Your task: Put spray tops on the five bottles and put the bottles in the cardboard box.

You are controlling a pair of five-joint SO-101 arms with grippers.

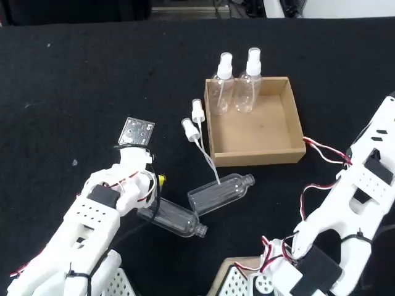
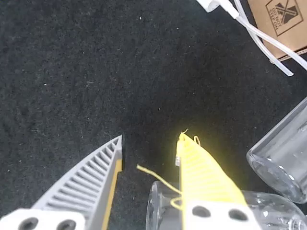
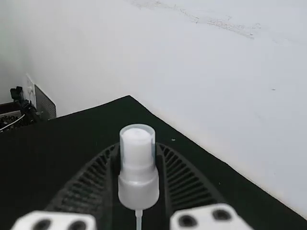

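High view: black table (image 1: 74, 80) with the cardboard box (image 1: 259, 158) right of centre, open side up.
Capped bottles: two stand upright in the box's far left corner, side by side, one (image 1: 221, 86) left of the other (image 1: 248, 83), each with a white spray top on.
Loose spray tops: two lie on the table just outside the box's left wall, one (image 1: 197, 111) farther back and one (image 1: 191, 129) nearer, with their thin tubes trailing toward the box's front corner.
Box-side bottle (image 1: 219, 194): uncapped, on its side just in front of the box, neck toward the box's front wall.
Arm-side bottle (image 1: 176, 221): uncapped, on its side, neck away from your left arm (image 1: 86, 228). It meets the box-side bottle near that one's base.
Left wrist view: your left gripper (image 2: 150, 141) is part open and holds nothing, with bare table between the grey and yellow fingers. The yellow finger lies over the base end of the arm-side bottle (image 2: 163, 206). The box-side bottle (image 2: 283, 158) is beside it.
Right wrist view: your right gripper (image 3: 137, 148) is clamped on a held spray top (image 3: 138, 172), nozzle cap up between the dark fingers, lifted off the table and facing a pale wall.
Right arm (image 1: 358, 203): at the table's near right corner, well apart from the box.
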